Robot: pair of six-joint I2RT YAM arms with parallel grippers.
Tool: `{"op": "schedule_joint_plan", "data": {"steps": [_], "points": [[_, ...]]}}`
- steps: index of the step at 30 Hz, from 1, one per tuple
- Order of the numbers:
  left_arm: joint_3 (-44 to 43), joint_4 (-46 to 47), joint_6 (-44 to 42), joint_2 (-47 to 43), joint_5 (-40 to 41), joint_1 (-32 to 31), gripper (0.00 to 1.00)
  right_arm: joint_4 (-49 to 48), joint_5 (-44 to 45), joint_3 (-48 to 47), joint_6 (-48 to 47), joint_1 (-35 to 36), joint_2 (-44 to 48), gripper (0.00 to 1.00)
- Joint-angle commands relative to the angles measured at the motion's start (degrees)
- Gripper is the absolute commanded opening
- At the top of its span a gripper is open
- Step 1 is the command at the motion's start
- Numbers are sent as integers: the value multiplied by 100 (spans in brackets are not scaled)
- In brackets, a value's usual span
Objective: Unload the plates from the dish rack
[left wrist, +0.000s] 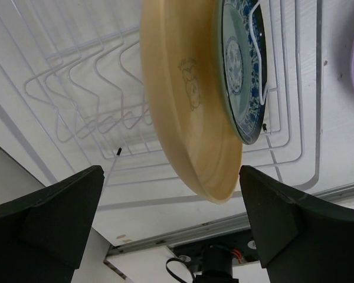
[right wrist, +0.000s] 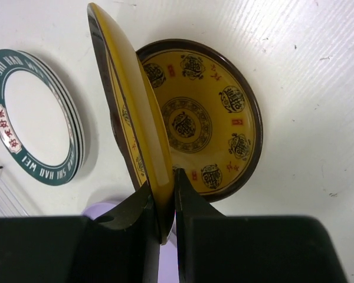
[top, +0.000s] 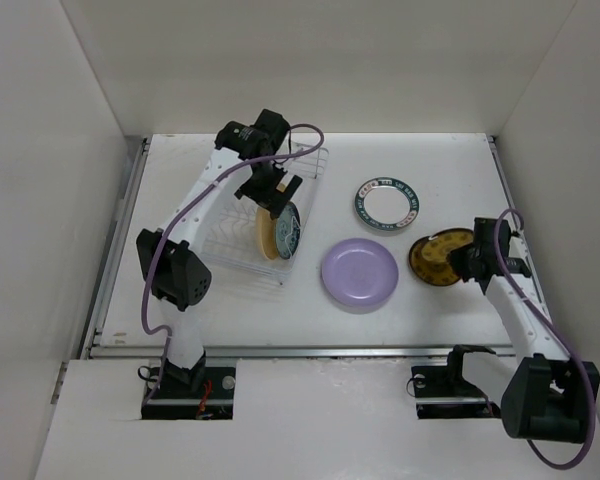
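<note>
The white wire dish rack (top: 230, 250) holds two upright plates: a plain yellow one (top: 266, 236) and a teal patterned one (top: 289, 229). My left gripper (top: 276, 194) hangs over them, open. In the left wrist view (left wrist: 171, 227) its jaws stand wide on either side of the yellow plate's rim (left wrist: 183, 100), not touching, with the teal plate (left wrist: 239, 65) behind. My right gripper (right wrist: 165, 188) is shut on the rim of a brown-gold plate (right wrist: 135, 118) held on edge above a matching plate (right wrist: 206, 118) that lies flat on the table (top: 435, 258).
A lavender plate (top: 359, 273) lies right of the rack. A white plate with a dark teal rim (top: 387, 203) lies behind it and also shows in the right wrist view (right wrist: 35, 118). White walls enclose the table on three sides.
</note>
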State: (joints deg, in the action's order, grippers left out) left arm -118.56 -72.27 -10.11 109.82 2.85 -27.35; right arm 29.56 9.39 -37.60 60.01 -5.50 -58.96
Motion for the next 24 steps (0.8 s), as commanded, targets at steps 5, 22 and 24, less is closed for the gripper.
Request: {"op": "schedule_joint_plan", "data": {"steps": [5, 22, 24], "points": [[140, -42, -61, -40, 751, -77, 91, -82, -86, 245, 257, -101, -151, 39], [140, -102, -61, 75, 1077, -77, 43, -337, -745, 465, 204, -101, -582, 86], [140, -103, -61, 136, 1007, -77, 39, -337, -850, 360, 56, -101, -529, 88]]}}
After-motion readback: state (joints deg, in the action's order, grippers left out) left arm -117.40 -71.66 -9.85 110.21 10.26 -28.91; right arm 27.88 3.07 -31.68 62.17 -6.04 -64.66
